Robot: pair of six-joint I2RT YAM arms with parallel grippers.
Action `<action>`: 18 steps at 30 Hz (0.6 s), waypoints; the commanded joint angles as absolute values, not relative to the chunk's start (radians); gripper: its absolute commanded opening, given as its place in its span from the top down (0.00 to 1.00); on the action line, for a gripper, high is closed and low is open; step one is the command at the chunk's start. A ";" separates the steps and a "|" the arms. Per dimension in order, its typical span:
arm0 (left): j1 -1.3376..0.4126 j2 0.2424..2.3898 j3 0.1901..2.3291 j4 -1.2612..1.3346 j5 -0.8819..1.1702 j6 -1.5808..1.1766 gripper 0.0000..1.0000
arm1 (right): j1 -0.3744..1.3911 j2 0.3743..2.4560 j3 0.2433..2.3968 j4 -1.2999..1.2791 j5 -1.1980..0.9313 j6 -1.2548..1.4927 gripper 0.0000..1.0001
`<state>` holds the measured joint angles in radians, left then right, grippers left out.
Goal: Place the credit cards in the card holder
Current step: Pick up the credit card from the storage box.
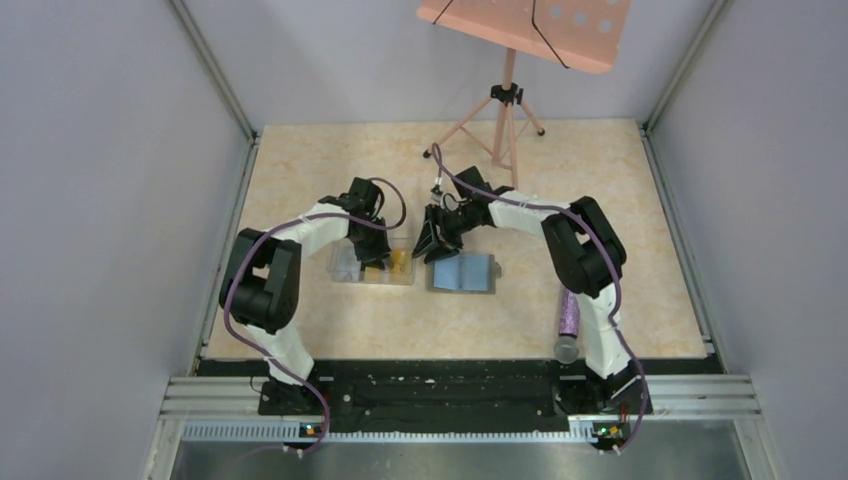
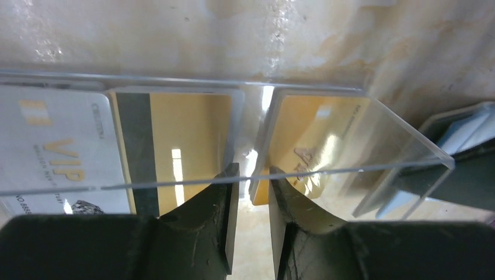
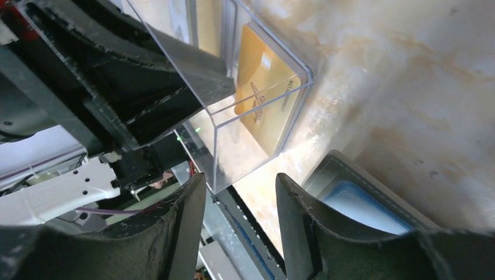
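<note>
Inside box (image 2: 403, 143), left tool (image 2: 252, 172), narrowly parted and empty, is set apparently to pinch a card (image 2: 315, 131); right tool (image 3: 240, 178), parted, is held near holder (image 3: 357, 202).

The white card (image 2: 52, 146) runs off the edge at nine o'clock, and the card holder (image 2: 464, 131) is clipped at three o'clock, its inside blurred.

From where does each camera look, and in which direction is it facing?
Top external: high at the near edge, looking down on the table; the left arm and right arm show.
Left wrist: on the left arm, looking past the left claw into the clear box at credit cards.
Right wrist: on the right arm, looking past the right claw at the box's corner and the card holder.
Both wrist views share the clear box.
</note>
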<state>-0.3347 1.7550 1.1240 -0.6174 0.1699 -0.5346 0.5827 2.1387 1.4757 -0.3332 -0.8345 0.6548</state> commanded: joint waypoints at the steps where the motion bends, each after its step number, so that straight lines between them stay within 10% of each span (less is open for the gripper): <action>1: -0.333 1.782 1.125 -0.569 0.136 -0.547 0.69 | 0.604 2.167 1.533 -0.314 -0.863 0.672 0.54; 18: -0.397 1.774 1.177 -0.571 0.186 -0.549 1.00 | 0.606 2.189 1.549 -0.316 -0.886 0.676 0.87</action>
